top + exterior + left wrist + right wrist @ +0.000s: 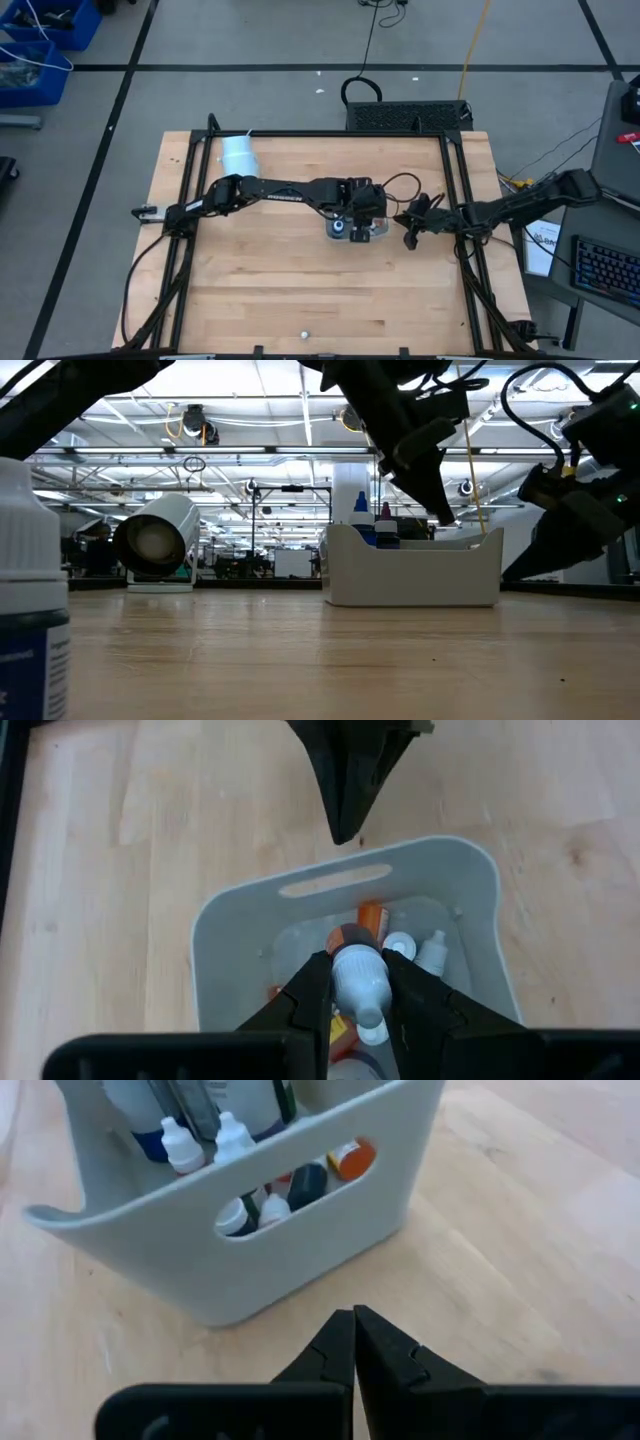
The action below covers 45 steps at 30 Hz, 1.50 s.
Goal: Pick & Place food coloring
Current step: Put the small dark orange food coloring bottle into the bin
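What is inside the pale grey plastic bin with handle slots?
Small food coloring bottles with white caps lie in the pale grey plastic bin; the left gripper holds one above them. Its jaws cover the bottles underneath.

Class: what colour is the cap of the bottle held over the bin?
White; the left wrist view shows the bottle best.

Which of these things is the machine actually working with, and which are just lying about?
Part of the job:
- food coloring bottle, gripped in the left claw
- other bottles already in the bin
- pale bin they go into

Just lying about:
- tipped-over cup at the table's far side
- right claw, shut, empty, beside the bin
- a bottle near the table's front edge
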Available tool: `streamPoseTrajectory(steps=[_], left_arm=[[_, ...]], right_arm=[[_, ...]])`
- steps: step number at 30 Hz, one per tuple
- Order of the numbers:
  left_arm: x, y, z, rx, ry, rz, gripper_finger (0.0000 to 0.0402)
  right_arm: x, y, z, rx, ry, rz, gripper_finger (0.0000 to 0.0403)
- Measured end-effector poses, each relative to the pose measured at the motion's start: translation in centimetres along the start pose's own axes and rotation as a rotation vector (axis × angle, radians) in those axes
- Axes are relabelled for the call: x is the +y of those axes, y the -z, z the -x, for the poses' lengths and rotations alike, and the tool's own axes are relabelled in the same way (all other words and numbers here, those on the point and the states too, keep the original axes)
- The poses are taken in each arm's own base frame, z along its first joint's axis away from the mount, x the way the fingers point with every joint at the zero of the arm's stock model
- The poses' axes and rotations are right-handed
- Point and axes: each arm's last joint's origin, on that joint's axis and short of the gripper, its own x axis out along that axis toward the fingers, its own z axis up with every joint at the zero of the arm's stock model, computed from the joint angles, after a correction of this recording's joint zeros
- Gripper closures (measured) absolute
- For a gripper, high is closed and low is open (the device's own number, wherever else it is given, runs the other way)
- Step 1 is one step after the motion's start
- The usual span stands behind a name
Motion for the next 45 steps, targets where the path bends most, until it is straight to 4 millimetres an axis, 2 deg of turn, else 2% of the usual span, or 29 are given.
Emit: streamPoseTrajectory(steps=[14, 35, 45], left_arm=[[0.1, 0.2, 0.0, 0.02, 0.004, -0.005, 0.0328], [0.4, 0.5, -0.1, 0.037, 0.049, -0.002, 0.0328], [0.4, 0.5, -0.2, 0.035, 0.054, -0.008, 0.0328]], right_arm=[[0.7, -0.6, -1.1, -0.061, -0.027, 0.12, 0.0403], [1.5, -1.2, -2.1, -0.133, -0.098, 0.153, 0.0403], [1.1, -1.3, -3.1, -0.135, -0.1, 0.153, 0.0403]])
